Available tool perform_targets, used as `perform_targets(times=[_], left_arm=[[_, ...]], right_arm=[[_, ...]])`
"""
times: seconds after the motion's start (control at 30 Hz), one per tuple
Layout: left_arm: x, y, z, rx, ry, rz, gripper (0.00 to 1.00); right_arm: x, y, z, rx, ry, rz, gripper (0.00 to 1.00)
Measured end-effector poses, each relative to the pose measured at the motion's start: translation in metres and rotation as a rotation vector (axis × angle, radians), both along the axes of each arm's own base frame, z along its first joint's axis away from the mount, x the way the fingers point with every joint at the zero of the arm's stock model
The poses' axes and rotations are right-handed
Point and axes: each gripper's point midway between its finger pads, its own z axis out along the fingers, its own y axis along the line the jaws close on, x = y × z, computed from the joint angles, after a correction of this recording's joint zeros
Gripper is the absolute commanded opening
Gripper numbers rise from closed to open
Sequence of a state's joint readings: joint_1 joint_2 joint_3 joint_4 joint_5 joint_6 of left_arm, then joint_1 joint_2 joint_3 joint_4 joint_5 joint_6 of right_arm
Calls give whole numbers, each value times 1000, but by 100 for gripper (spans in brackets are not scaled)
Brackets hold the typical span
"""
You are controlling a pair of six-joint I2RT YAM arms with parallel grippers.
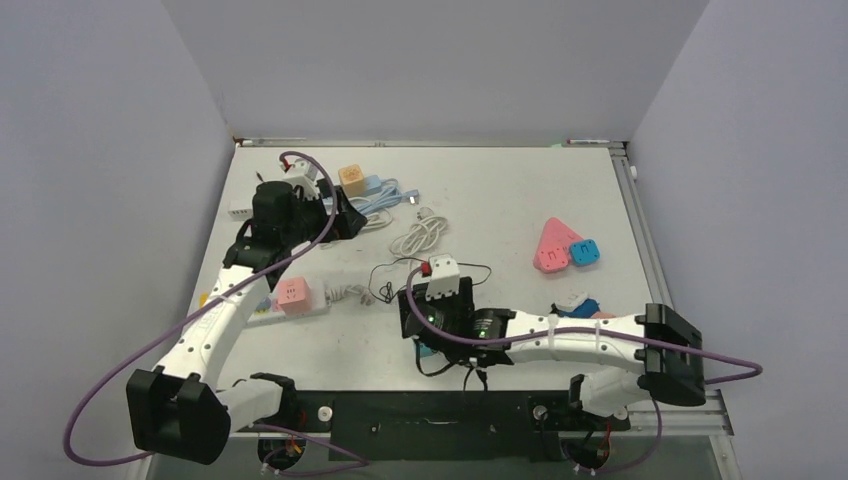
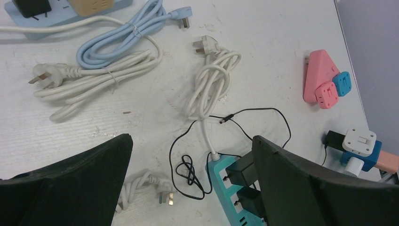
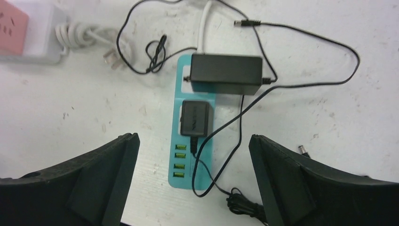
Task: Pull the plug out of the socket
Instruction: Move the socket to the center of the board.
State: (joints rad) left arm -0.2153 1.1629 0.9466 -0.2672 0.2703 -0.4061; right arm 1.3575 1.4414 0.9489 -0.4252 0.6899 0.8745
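A teal socket strip lies on the table with two black plugs seated in it: a wide adapter across its top and a smaller one below it. My right gripper hangs open above the strip's lower end, its fingers wide on both sides and touching nothing. In the top view the right gripper covers most of the strip. My left gripper is open and empty farther back, with the strip and its plugs at its right finger's edge.
Thin black leads loop around the strip. Coiled white cables and a blue cable lie behind. A pink-topped socket strip sits at the left, a pink triangular socket at the right, and a white cube adapter nearby.
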Motion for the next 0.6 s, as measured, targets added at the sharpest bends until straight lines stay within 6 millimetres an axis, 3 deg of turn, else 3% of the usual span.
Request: perform_targets(times=[0.13,0.3,0.43,0.6], left_arm=[[-3,-8,1,7,-8,-17,96],[-21,-58,-30,36,90,-174,96],[-44,-94,-66,34,220,-311,100],[-59,-110,-86,-14,332,-393,92]], right_arm=[[29,-16,22,90,13,-39,95],[56,-55,9,94,56,-83,98],[55,-61,-1,77,91,-64,97],[41,-47,-2,73,91,-7,95]])
